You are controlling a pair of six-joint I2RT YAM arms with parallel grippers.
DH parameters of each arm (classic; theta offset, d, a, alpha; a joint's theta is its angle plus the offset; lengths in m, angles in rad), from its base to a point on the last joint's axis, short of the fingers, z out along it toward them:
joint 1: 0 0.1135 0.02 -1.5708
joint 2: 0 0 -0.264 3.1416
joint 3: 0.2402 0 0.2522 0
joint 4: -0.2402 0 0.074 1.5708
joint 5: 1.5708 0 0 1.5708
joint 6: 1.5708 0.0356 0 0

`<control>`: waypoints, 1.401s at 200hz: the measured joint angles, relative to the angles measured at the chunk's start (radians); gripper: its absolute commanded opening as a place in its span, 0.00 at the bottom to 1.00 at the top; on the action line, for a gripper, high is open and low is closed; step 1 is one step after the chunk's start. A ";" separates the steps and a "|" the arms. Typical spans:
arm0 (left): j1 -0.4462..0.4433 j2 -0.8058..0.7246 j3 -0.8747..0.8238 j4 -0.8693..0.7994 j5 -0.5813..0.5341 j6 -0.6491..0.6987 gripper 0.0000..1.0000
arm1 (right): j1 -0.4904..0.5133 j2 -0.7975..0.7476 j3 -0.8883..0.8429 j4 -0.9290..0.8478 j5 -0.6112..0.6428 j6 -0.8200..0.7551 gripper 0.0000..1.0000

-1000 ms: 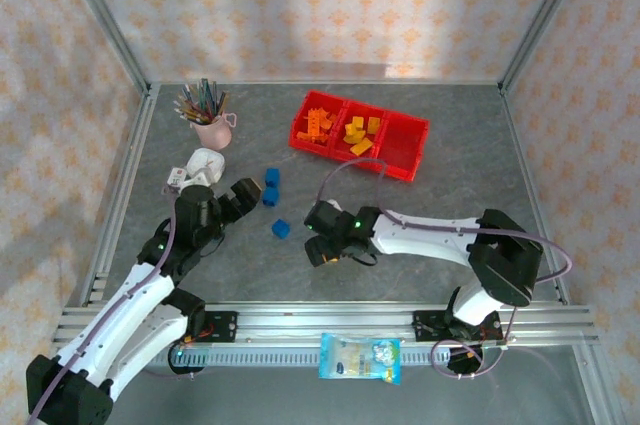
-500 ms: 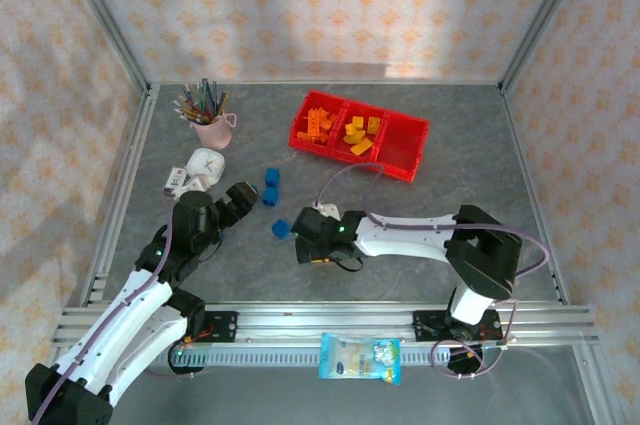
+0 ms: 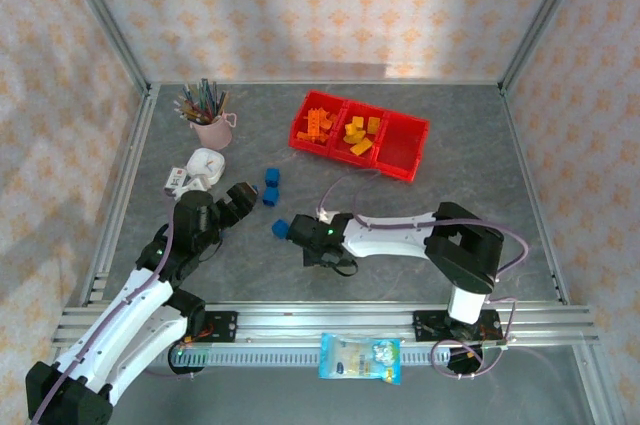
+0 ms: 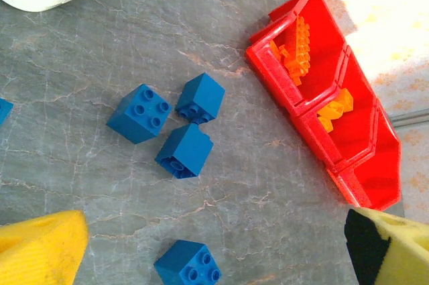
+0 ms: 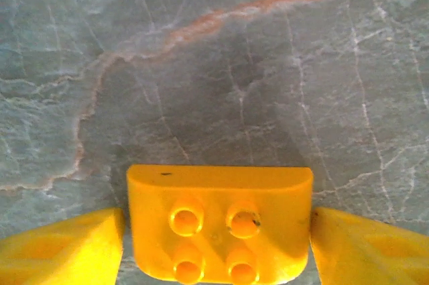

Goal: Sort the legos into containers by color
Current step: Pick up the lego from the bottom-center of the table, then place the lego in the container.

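In the right wrist view a yellow lego [image 5: 219,221] with studs up lies on the grey table, and my right gripper [image 5: 218,245] has a yellow finger pressed against each of its sides. From above, that gripper [image 3: 310,237] sits low just right of a lone blue lego [image 3: 280,230]. My left gripper [image 3: 238,197] hangs open above the table beside two more blue legos [image 3: 270,185]. Its wrist view shows several blue legos [image 4: 184,151] ahead of its open fingers [image 4: 40,245]. The red containers [image 3: 400,170] hold orange legos [image 3: 318,123] and yellow legos [image 3: 358,135].
A pink cup of pencils [image 3: 208,120] stands at the back left, with a white clock [image 3: 205,162] in front of it. A plastic packet [image 3: 360,357] lies on the rail at the near edge. The red bins' corner [image 4: 295,107] lies right of the blue bricks.
My right gripper came down to the table beside the lone blue lego and narrowed its jaws onto the yellow lego. The left gripper drew back slightly and stayed open.
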 measured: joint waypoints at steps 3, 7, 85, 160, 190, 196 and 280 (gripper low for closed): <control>0.000 0.000 0.000 0.000 0.000 0.000 0.99 | 0.000 0.002 0.003 0.000 0.002 0.003 0.71; 0.000 0.000 0.000 0.000 0.000 0.000 0.99 | 0.000 0.007 0.006 0.000 0.004 0.003 0.71; 0.001 0.000 0.000 0.000 0.000 0.004 0.99 | 0.000 0.027 0.032 -0.018 0.030 0.001 0.60; 0.001 0.094 0.053 0.038 0.010 0.020 0.99 | -0.216 -0.101 0.117 -0.008 0.088 -0.142 0.61; 0.001 0.185 0.102 0.100 0.033 0.027 0.99 | -0.376 -0.076 0.225 0.024 0.121 -0.252 0.62; 0.001 0.206 0.112 0.115 0.039 0.031 0.99 | -0.405 -0.056 0.261 0.031 0.130 -0.274 0.62; 0.001 0.405 0.194 0.265 0.092 0.034 0.99 | -0.621 0.312 0.655 0.107 0.179 -0.474 0.68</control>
